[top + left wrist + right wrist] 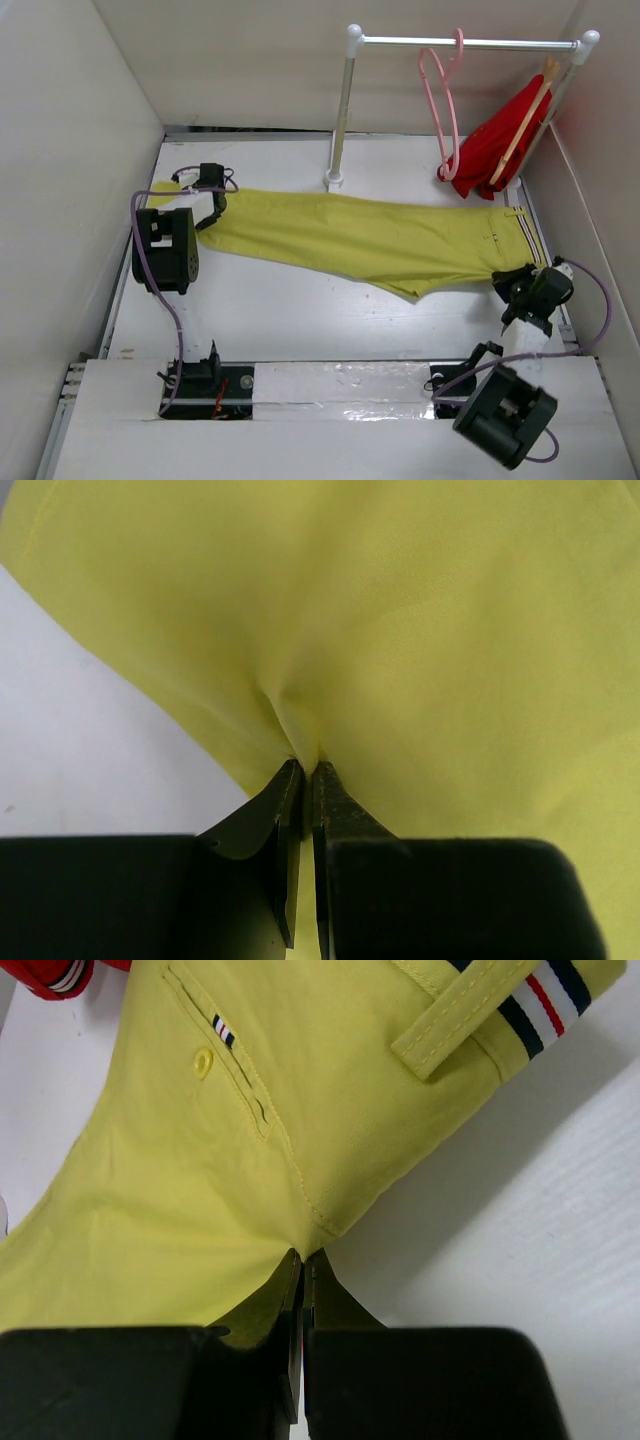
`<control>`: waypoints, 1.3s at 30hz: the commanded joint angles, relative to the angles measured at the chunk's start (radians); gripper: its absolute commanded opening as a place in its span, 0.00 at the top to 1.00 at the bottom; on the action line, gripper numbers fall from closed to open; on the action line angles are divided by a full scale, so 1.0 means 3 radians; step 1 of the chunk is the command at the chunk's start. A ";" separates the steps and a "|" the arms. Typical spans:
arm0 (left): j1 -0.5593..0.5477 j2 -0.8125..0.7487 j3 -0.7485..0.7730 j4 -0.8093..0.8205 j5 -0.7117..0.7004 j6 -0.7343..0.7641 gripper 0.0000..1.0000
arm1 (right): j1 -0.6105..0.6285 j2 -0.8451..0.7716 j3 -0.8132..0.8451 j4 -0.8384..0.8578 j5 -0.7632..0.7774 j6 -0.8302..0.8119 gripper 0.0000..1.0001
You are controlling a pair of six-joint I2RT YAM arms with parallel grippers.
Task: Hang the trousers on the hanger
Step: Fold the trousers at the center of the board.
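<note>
The mustard-yellow trousers lie stretched across the table, legs to the left, striped waistband to the right. My left gripper is shut on the leg end; the left wrist view shows its jaws pinching a fold of yellow fabric. My right gripper is shut on the waist end; the right wrist view shows the jaws pinching the fabric below a pocket and the striped waistband. The pink hanger hangs by its hook on the rail at the back.
A white rail stand stands behind the trousers. A red garment on a tan wooden hanger hangs at the rail's right end, beside the pink hanger. White walls close in the table on three sides.
</note>
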 commanded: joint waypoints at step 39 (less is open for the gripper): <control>-0.2638 -0.2662 -0.1442 0.0454 0.0182 -0.0537 0.99 | -0.0645 0.0600 0.0171 0.0278 -0.0136 0.0038 0.19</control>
